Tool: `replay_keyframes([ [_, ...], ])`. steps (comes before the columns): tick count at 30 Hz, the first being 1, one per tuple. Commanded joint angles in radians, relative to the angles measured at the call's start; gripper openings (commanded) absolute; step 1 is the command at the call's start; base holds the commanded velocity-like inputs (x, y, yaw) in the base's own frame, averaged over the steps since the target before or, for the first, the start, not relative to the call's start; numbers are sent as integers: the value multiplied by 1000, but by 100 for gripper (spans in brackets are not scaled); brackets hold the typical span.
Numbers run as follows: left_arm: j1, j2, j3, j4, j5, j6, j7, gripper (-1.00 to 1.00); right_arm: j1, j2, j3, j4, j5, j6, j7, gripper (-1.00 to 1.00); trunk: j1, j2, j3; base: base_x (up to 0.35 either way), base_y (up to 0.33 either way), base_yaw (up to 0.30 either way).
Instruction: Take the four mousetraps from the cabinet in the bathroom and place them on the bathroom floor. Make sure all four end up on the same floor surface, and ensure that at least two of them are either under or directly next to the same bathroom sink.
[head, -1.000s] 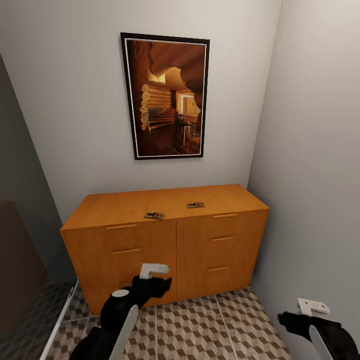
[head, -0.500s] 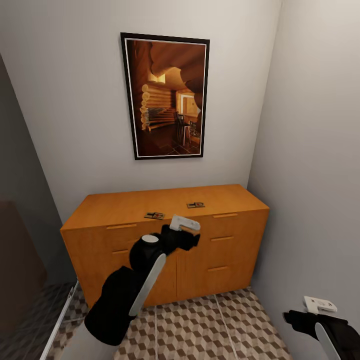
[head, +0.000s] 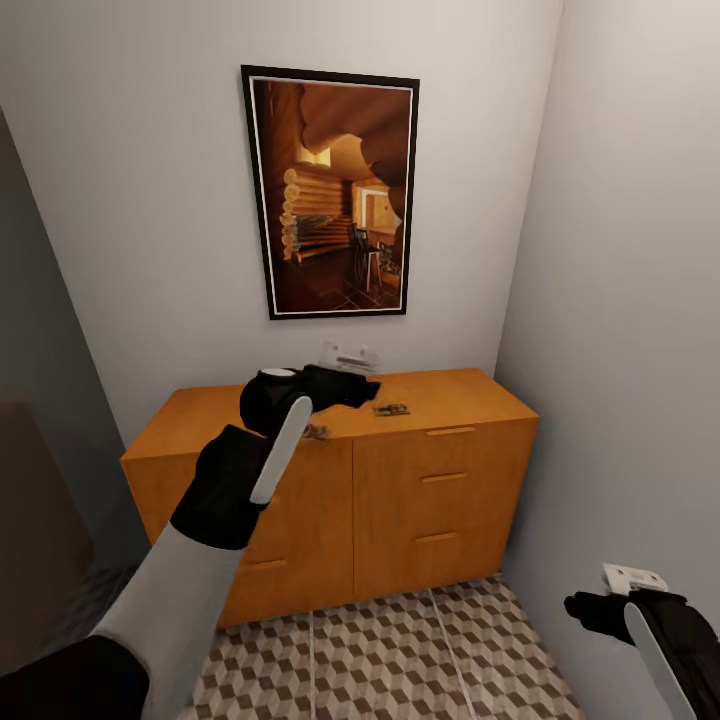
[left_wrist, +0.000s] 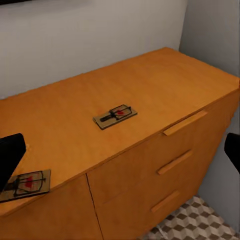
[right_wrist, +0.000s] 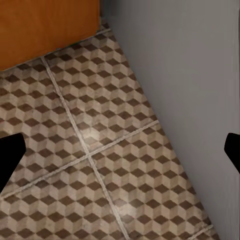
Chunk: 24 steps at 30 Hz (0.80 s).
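- Two arms show in the head view; nearest, the right gripper (head: 610, 605) hangs low at the right, close to the grey side wall (head: 620, 300), above the bathroom floor (head: 400, 650). Its own camera looks down on the cube-patterned tiles, with a dark fingertip at each side edge of the picture and nothing between them, so it stands wide and empty.
- The left arm is raised and stretched forward, its black wrist bent, so that the left gripper (head: 365, 385) hovers over the top of the cabinet (head: 440, 500). Its fingertips sit far apart at the edges of its camera's picture: wide, holding nothing.
- Two mousetraps can be counted, both lying flat on the cabinet top. The nearer mousetrap (left_wrist: 26, 185) lies just beside the front edge, next to one dark fingertip; whether they touch I cannot tell.
- The farther mousetrap (left_wrist: 115, 116) lies near the middle of the top, well apart from the first.
- One framed picture (head: 330, 190) hangs on the back wall above the cabinet.
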Motion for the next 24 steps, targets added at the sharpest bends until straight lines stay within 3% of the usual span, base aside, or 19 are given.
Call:
replay_keyframes([
  [1, -1, 0, 0, 0, 12, 4, 10, 100, -2, 0, 0, -1, -10, 4, -9, 100, 0, -1, -1, 0, 0, 0],
  [4, -34, 0, 46, 17, 15, 6, 11, 100, -84, -1, 1, -2, -10, 70, -9, 100, 0, -1, -1, 0, 0, 0],
  [11, -63, 15, 126, 60, 15, 9, 14, 100, -309, 6, 8, -4, -13, 70, -9, 100, 0, -1, -1, 0, 0, 0],
  [12, -65, 20, 135, 65, 14, 9, 14, 100, -342, 7, 9, -4, -13, 70, -9, 100, 0, -1, -1, 0, 0, 0],
  [14, -68, 52, 175, 79, 14, 10, 15, 100, -481, 11, 13, -4, -14, 70, -9, 100, 0, -1, -1, 0, 0, 0],
  [18, -70, 84, 220, 85, 16, 11, 15, 100, -619, 17, 19, 3, -11, 70, -10, 100, 0, -1, -1, 0, 0, 0],
  [23, -71, 106, 271, 97, 16, 13, 16, 100, -760, 40, 65, 16, -10, 70, -12, 100, 0, -1, -1, 0, 0, 0],
  [24, -71, 111, 293, 105, 15, 18, 17, 100, -828, 68, 111, 31, -8, 70, -13, 100, 0, -1, -1, 0, 0, 0],
])
